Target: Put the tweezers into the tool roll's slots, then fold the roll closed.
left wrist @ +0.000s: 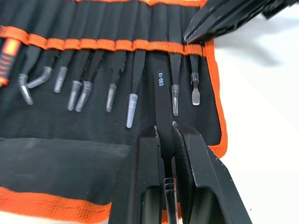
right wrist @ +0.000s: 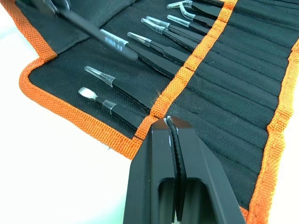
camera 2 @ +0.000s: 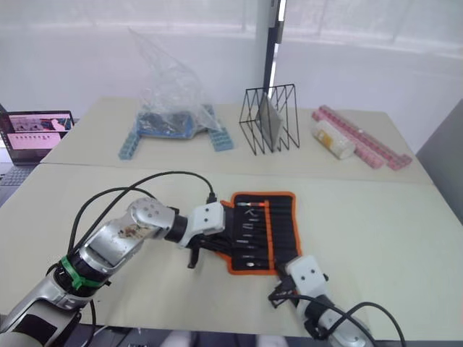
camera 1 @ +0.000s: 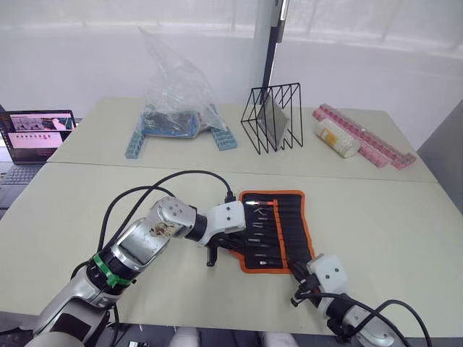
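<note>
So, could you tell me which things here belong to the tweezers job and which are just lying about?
Part of the job:
- tool roll, open on the table
- tweezer held in the left gripper
- right gripper, pinching the roll's edge

Lying about:
- clear plastic bag
- black wire rack
- pink strips
- laptop

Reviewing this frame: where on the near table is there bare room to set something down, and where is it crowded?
Bare tabletop lies right of the tool roll toward the near table's right edge, and left of the left gripper toward the laptop. It is crowded at the roll, with the right gripper at its near corner. The far table carries a plastic bag, wire rack and pink strips.
</note>
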Motion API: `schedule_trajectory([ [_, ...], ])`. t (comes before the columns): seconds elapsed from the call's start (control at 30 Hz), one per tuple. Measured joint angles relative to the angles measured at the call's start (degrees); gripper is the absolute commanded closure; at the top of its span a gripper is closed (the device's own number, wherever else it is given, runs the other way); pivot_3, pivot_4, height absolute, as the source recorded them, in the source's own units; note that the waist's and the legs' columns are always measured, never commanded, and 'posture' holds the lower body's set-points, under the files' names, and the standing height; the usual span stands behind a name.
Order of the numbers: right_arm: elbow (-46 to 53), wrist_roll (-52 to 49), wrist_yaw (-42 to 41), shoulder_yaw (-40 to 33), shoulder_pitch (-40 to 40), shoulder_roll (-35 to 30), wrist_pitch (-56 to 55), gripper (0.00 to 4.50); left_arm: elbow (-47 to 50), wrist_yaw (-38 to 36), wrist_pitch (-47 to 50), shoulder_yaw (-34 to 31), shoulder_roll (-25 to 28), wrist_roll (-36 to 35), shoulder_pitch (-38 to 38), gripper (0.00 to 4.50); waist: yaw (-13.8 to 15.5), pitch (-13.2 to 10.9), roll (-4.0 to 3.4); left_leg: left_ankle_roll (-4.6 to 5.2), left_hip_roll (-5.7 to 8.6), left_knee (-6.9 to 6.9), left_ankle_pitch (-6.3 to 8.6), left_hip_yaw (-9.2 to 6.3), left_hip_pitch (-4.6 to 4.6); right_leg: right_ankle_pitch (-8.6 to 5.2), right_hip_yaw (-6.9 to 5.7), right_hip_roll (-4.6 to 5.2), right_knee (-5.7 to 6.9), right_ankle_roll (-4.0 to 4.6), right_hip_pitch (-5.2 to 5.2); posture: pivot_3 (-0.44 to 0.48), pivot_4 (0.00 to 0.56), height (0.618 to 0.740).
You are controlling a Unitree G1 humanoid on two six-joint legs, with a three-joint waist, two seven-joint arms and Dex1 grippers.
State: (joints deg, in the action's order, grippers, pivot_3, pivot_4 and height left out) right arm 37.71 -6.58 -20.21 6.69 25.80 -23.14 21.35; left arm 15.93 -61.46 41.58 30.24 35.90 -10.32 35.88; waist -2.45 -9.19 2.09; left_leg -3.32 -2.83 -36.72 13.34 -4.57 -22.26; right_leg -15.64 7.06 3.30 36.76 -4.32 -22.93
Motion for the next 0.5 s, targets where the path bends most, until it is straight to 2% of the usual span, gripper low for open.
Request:
schedule_trajectory([
  [0.23,0.2,0.8,0.7,0.5,0.2,0.4,0.0,4.5,-1.1,-0.5,-0.5,2.4,0.1,3.3,2.0,4.48,0.0,0.0,0.0,0.0,0.0,0.0,0.0,0.0,0.0,0.0,0.0,0.0,0.01,0.0,-0.01,0.0,0.15,0.718],
  [0.5,0.7,1.0,1.6,0.9,0.9,0.9,0.0,4.5,-4.3,-1.8,-2.5,5.7,-2.9,6.2,5.7,4.48,0.1,0.0,0.0,0.0,0.0,0.0,0.0,0.0,-0.02,0.0,0.0,-0.01,0.02,0.0,-0.01,0.0,0.15,0.718],
])
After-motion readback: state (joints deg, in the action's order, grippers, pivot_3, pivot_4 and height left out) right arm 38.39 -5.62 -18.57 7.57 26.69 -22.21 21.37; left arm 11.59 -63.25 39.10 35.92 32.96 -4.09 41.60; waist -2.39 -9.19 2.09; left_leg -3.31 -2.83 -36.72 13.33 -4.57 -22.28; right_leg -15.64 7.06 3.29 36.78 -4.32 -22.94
